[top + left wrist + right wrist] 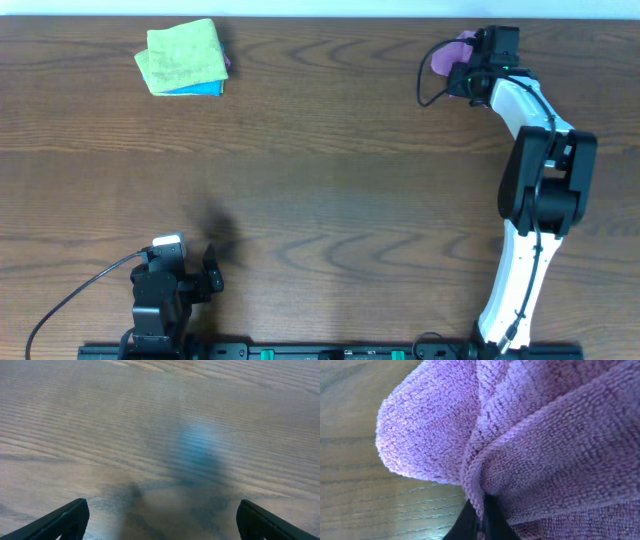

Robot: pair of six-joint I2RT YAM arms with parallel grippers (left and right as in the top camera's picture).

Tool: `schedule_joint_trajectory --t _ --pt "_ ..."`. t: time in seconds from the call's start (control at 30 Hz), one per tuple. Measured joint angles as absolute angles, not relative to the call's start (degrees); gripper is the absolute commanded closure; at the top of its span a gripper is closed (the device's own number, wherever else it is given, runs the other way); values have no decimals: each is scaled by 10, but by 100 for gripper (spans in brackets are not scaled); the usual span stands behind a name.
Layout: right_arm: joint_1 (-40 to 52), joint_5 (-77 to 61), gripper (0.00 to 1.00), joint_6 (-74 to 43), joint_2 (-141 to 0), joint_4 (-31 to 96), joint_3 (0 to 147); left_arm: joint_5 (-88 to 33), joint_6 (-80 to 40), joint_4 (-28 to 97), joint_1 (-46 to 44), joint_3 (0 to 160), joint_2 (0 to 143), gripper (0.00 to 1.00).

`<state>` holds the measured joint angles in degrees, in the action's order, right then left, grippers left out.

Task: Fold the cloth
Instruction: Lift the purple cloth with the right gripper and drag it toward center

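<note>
a: how far along is the fold?
b: barely begun, i'd say. the cloth [443,54] lies at the far right of the table [320,170], bunched up, with no clean fold in it that i can see. the right gripper [481,522] has its jaws pinched tight on a ridge of the lilac terry. the wrist view shows the fabric gathered right between the dark tips.
a: so what is left?
b: nearly all of it, in my judgement: lift the whole cloth, carry it to the middle of the table, let go, then fold it.
a: and the other arm?
b: the left gripper [208,276] hangs over bare wood at the front left, jaws spread wide, holding nothing, well apart from the cloth.
a: anything in the way?
b: no. a yellow-green cloth [180,55] sits folded on a blue cloth [205,90] at the far left, well clear. the only worry is the table's far edge, close to the cloth.
</note>
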<state>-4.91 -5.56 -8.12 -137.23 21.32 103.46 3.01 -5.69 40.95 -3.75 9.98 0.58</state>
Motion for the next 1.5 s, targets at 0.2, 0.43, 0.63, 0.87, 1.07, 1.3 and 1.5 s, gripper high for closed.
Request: schedule_joint_trajectory --t 0.2,0.43,0.63,0.87,1.07,1.3,1.5 --pt "-49 -56 99 -79 -1366 230 1035 30 -57 409 -37 100 6 5" --pt "-40 -56 99 -43 -1273 322 1034 30 -57 409 -37 100 6 5" --pt "6 -56 99 -1 -1122 449 1038 30 -57 409 -37 100 6 5" --pt "87 -60 99 24 -1057 561 1040 30 -57 409 -37 100 6 5" --pt "185 -64 99 34 -1023 623 1040 30 -57 409 -37 100 6 4" --pt "293 -76 99 39 -988 704 1040 30 -57 409 -37 100 6 5" --pt "363 -128 99 53 -975 709 1040 30 -57 409 -37 100 6 5"
